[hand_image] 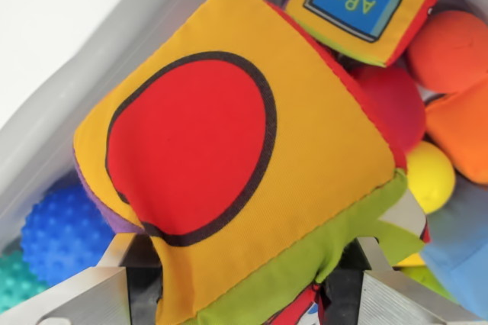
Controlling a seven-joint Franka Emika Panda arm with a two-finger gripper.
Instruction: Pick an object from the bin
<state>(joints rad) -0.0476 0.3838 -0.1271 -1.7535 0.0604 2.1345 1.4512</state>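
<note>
Between my fingers (244,294) sits the soft cube (229,165), pinched at its lower edge, its bulk extending up-frame over the bin (91,58).

Beside the bin there was only a plain white surface (53,12), filling the upper corner at the wrist view's left.

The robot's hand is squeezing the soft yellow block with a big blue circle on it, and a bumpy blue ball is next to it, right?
Almost. The circle on the soft yellow block is red, not blue, as the wrist view shows. The rest holds: the hand grips the block at its lower edge, and the bumpy blue ball sits beside it at the wrist view's left.
</note>
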